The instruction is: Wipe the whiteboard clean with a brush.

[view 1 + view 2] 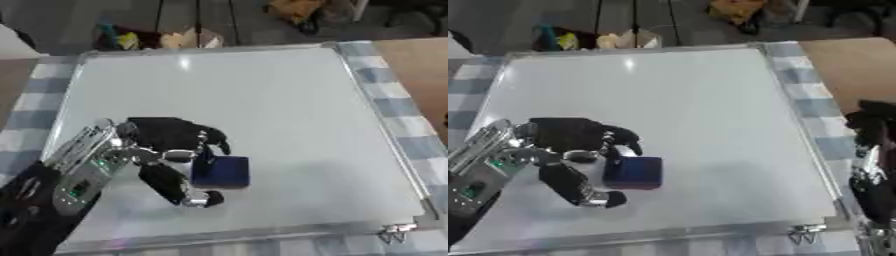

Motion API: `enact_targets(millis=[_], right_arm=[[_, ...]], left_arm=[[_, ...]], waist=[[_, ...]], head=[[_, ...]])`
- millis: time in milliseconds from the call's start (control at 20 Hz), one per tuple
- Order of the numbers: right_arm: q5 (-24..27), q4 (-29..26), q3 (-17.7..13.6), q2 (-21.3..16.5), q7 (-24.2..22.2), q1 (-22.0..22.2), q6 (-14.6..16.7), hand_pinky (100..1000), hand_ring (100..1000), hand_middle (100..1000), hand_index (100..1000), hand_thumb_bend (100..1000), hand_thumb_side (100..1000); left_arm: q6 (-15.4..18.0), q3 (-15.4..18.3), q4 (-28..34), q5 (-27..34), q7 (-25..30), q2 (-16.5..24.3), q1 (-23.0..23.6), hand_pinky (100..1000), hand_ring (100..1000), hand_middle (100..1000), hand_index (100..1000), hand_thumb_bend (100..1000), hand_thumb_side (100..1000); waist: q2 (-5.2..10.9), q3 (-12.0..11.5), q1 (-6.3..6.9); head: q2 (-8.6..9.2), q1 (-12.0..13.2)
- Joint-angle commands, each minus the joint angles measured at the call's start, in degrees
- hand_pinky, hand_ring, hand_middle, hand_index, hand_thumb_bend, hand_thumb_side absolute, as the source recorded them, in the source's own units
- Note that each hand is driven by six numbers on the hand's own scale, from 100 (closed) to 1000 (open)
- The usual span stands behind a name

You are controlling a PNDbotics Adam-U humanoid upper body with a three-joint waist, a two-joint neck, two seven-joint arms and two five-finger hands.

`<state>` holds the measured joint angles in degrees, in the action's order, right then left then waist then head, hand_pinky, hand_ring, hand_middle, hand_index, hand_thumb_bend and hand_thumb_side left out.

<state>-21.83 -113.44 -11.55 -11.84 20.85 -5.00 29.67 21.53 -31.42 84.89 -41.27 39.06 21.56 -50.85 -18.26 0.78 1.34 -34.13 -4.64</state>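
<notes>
Left hand open around blue brush near whiteboard front edge; best kept flat, swept in overlapping strokes; right hand idle beside whiteboard, fingers unclear.

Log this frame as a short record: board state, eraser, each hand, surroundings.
board: whiteboard lies flat on a blue-and-white checked cloth; no marks visible on its surface
eraser: dark blue block on the near-left part of the board
left hand: left hand above the board, fingers open around the blue block, thumb below it
right hand: right hand at the right edge of the right eye view, off the board; finger state unclear
surroundings: clutter on the floor beyond the far edge
</notes>
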Motion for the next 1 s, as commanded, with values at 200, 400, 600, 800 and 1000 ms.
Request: enact_targets(millis=[200,400,600,800,1000], right_arm=[[0.54,-1.16,0.22,-0.19,-0.46,-0.22,-0.08,466,534,460,673,100,715],[0.55,-1.16,0.25,-0.03,-0.64,-0.26,-0.06,466,534,460,672,100,715],[0.57,-1.16,0.29,0.13,-0.82,-0.32,-0.22,466,534,459,673,100,713],[0.63,-1.16,0.36,0.23,-1.01,-0.38,-0.34,466,534,459,673,100,713],[0.65,-1.16,0.38,0.4,-1.16,-0.33,-0.43,466,534,458,674,100,711]], left_arm=[[2.35,1.07,-2.56,-6.96,-6.17,-0.9,-0.24,771,989,860,586,360,916],[3.22,1.29,-4.38,-10.02,-9.13,-1.54,-0.11,770,982,853,587,350,912],[3.71,1.46,-5.73,-11.75,-11.23,-2.01,-0.02,765,977,847,585,328,913],[3.77,1.72,-6.24,-12.53,-12.64,-2.46,-0.17,758,967,834,577,295,913],[3.63,1.82,-7.47,-13.11,-12.63,-2.67,-0.06,748,950,808,573,245,911]], waist=[[1.04,0.22,-0.09],[0.87,0.36,-0.12],[0.75,0.38,-0.08],[0.68,0.42,-0.08],[0.63,0.49,-0.08]], head=[[-0.14,-0.09],[-0.08,-0.09],[0.02,-0.11],[0.21,-0.14],[0.18,-0.16]])
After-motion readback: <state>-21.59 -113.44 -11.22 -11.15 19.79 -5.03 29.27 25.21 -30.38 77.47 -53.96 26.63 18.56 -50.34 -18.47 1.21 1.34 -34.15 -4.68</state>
